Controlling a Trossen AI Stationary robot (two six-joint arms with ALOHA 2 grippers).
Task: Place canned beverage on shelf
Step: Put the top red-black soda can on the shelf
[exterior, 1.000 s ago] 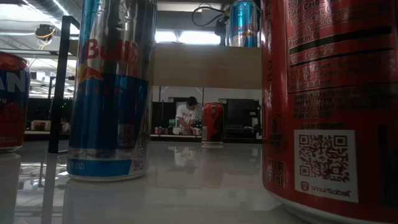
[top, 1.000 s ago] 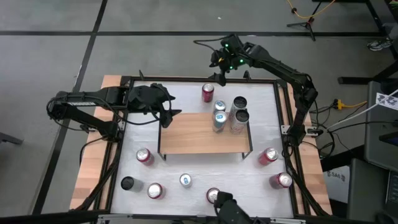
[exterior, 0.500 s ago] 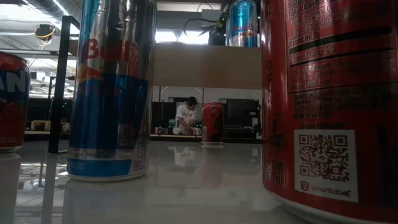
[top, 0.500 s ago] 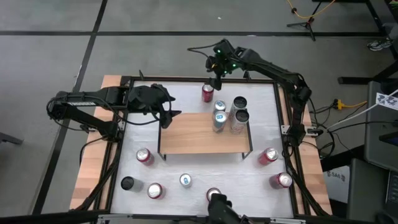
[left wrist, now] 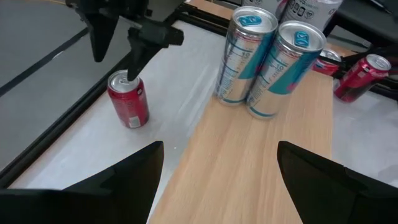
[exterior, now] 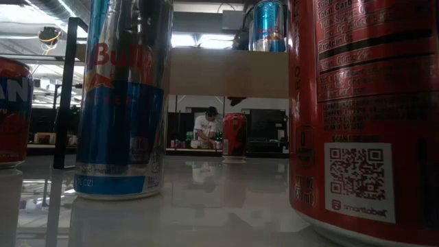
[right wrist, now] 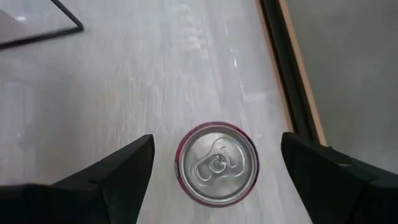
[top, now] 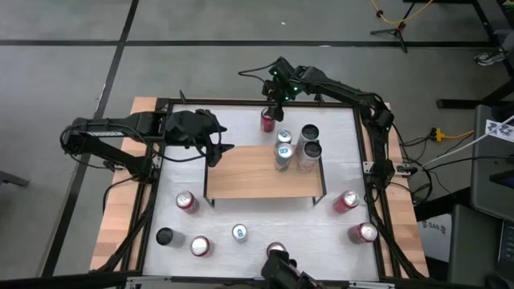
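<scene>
A: Where is the can for this step?

B: The red can (right wrist: 216, 163) stands upright on the white table (top: 241, 213), just beyond the far edge of the shelf (top: 257, 181). The right gripper (top: 275, 100) hangs directly over it, its fingers spread wide, one on each side of the can top, with nothing held.

A: What can go wrong?

B: I think the descent is the danger. In the left wrist view one finger seems very close to the can's rim. If it lands on the rim instead of passing beside it, the can may tip and roll. Also, the lift must pass over the cans already on the shelf, so a low path could knock them down.

A: And the other arm?

B: The left gripper (top: 218, 147) waits at the left end of the shelf, jaws apart and empty.

A: How many cans are there?

B: On the table I count six red cans, one small blue can (top: 239, 233) and one dark can (top: 165, 236). At the far side of the shelf there are two blue-silver cans (left wrist: 261, 59) and two taller cans (top: 309, 143) beside them.
</scene>
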